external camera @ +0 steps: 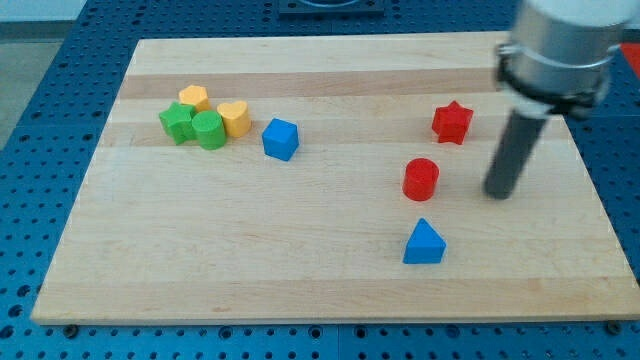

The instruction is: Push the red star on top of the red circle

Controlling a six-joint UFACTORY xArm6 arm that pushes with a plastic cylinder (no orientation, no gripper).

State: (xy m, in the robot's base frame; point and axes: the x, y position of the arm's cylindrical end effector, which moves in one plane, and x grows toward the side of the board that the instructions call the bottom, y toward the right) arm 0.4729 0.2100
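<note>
The red star (pixel 452 122) lies on the wooden board (pixel 250 260) at the view's right, upper part. The red circle (pixel 421 179) sits just below and slightly left of it, a small gap apart. My tip (pixel 499 193) rests on the board to the right of the red circle and below-right of the red star, touching neither block.
A blue triangle (pixel 424 243) lies below the red circle. A blue cube (pixel 281 138) sits left of centre. At the upper left, a green star (pixel 179 122), green circle (pixel 209 130), yellow hexagon (pixel 194 98) and yellow heart (pixel 235 117) cluster together.
</note>
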